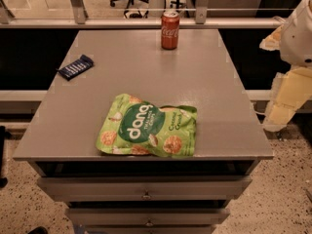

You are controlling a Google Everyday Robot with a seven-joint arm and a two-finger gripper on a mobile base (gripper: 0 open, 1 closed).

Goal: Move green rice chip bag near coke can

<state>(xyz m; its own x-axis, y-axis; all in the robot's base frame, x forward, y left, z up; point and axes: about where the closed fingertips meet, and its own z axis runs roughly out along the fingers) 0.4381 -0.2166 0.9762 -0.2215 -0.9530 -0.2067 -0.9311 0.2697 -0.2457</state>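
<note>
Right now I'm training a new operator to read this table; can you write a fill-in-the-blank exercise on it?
1. The chip bag lies flat, while the soda can stands ____.
2. Of the three things on the table, the ____ is nearest the front edge.
3. The blue wrapped bar lies on the picture's ____ side.
4. The gripper, beyond the table's right edge, touches ____ of them.
Missing words: upright; chip bag; left; none.

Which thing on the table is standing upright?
The red Coca-Cola can at the far edge; the light-green crinkly chip bag and dark-blue wrapped bar lie flat. The pincer hangs right of the table.
</note>
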